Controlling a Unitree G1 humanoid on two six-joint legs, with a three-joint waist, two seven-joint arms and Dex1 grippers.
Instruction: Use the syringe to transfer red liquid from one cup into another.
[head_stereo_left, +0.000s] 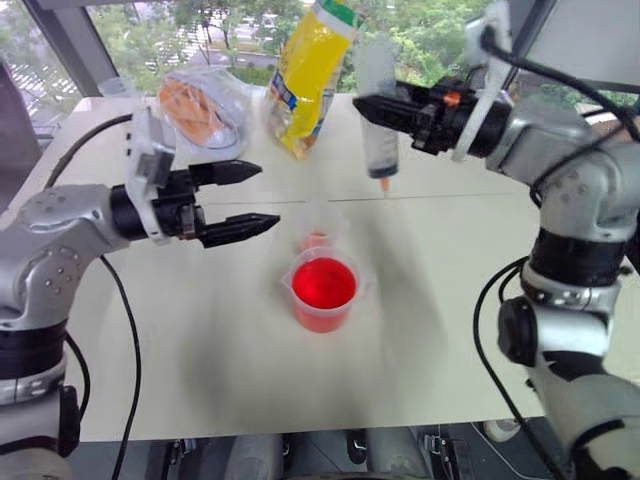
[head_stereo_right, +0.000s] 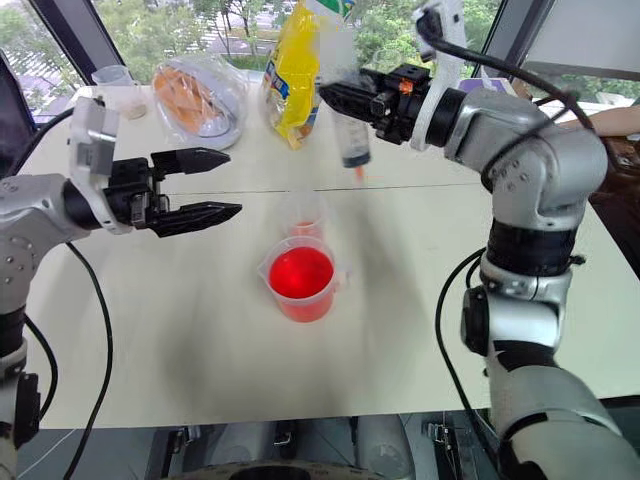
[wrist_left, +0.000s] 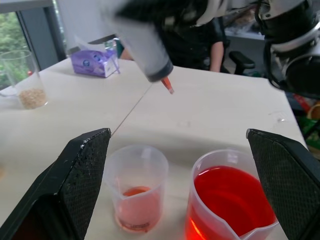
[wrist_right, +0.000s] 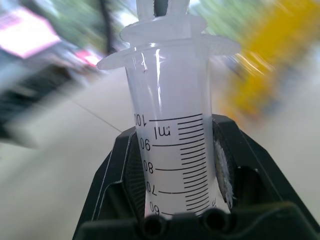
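The right claw (head_stereo_left: 372, 106) gripped the syringe (head_stereo_left: 379, 150) by its barrel, tip down, above and behind the beaker (head_stereo_left: 323, 290) of red liquid (head_stereo_left: 324, 282) on the table (head_stereo_left: 420, 330). The left claw (head_stereo_left: 262, 198) stood open left of the beaker, with the small cup (head_stereo_left: 316, 236) just behind the beaker.

White table (head_stereo_left: 450, 300), beaker (head_stereo_left: 324, 291), small cup (head_stereo_left: 317, 237), yellow bag (head_stereo_left: 308, 75)

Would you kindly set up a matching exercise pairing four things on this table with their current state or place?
Things:
1. syringe
2. beaker
3. small cup
4. left gripper

States:
A. open, holding nothing
B. nearly full of red liquid
C. held upright above the table in the right gripper
D. a shallow layer of red liquid at the bottom

Pairs: 1-C, 2-B, 3-D, 4-A
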